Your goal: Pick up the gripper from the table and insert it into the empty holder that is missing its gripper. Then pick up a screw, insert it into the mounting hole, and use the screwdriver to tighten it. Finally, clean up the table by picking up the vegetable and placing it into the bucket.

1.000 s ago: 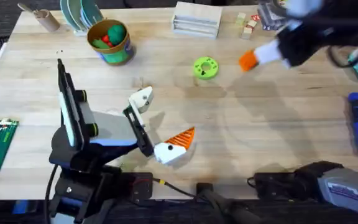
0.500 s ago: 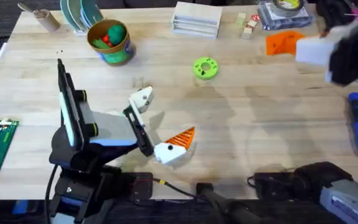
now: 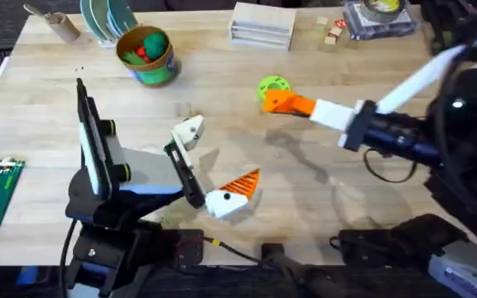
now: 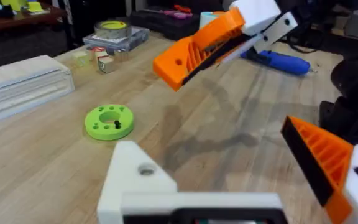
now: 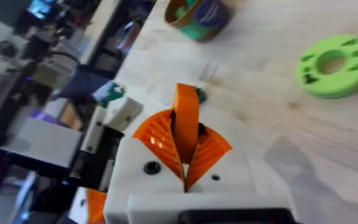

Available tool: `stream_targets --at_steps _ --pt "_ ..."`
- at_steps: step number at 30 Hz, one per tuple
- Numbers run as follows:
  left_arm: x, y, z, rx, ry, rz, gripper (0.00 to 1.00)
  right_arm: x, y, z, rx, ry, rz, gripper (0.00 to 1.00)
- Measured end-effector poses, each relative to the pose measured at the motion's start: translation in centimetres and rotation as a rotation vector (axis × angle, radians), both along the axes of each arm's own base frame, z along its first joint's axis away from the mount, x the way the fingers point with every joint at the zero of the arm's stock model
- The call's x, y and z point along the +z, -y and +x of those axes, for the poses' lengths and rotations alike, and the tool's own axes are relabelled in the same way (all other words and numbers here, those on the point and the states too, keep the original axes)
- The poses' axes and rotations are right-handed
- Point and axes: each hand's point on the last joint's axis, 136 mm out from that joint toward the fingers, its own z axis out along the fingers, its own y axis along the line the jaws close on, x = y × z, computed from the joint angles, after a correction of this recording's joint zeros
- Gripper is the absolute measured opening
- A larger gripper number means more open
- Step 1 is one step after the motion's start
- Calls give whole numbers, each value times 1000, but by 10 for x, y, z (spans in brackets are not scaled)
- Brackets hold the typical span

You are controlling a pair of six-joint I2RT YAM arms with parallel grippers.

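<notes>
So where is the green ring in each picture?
Overhead: the green ring lies mid-table, touching the tip of the right pincer.
Left wrist: the ring lies on the wood near that pincer.
Right wrist: the ring lies beyond the pincer.
Shared landmark: the right pincer.

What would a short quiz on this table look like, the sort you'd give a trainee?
1. True or false: the right claw is shut on a loose orange tip.
2. What lies in the bucket? A) red and green toys B) a screwdriver C) nothing
3. Fill in: the left claw has one orange pad and one bare ___ holder.

Key: 1 true; 2 A; 3 white.
</notes>
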Motion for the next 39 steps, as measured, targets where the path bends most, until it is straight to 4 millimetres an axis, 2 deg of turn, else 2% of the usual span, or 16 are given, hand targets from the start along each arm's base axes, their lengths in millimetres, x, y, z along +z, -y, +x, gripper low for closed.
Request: stream_targets --at_steps 3,9,13,17,22,25,31,39 --pt "0 0 0 0 0 0 992 0 -22 -3 68 -40 52 11" --pt "0 0 0 0 0 0 993 -15 -62 -6 194 -150 123 11" --pt "0 0 0 0 0 0 992 -20 -78 -2 258 -192 189 11" --pt "0 0 0 0 0 0 992 -25 -87 -2 316 -238 244 11" --pt "0 0 0 0 0 0 992 -48 -93 -7 347 -381 254 11" --pt "0 0 0 -1 0 0 992 -54 -97 -11 366 -429 254 11" --pt "1 0 0 -1 6 0 992 -41 -106 -11 401 -416 268 11" --pt "1 0 0 1 15 5 993 -35 -109 -11 430 -438 276 11"
